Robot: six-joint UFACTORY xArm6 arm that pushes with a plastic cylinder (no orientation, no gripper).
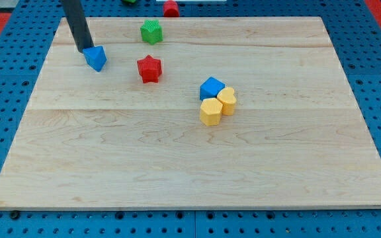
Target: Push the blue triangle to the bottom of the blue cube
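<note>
You are looking at my tip [84, 50] sitting in the board's top-left corner region, pressing against the upper-left side of the blue triangle [96, 58]; there is no claw on this rod, so nothing is clenching or releasing, only touching. That contact side suits the job, I judge, because the blue cube [211, 88] is lying well apart, near the middle of the wooden board [177, 165], toward the view's right and bottom from the triangle, so a push from the upper left is driving it that way. The spot below the cube is already taken: a yellow hexagon block [210, 112] is touching the cube's lower edge, and a yellow heart block [227, 101] is crowding in just beside it on the view's right. You are likely needing a wide curving path to reach the bottom side without scattering that cluster. The red star [149, 69] is standing between the triangle and the cube, so it is risking a collision. The green star [151, 31] near the top edge is staying clear of the route, as are the red block [170, 8] and the green block [130, 1] beyond the top edge.
</note>
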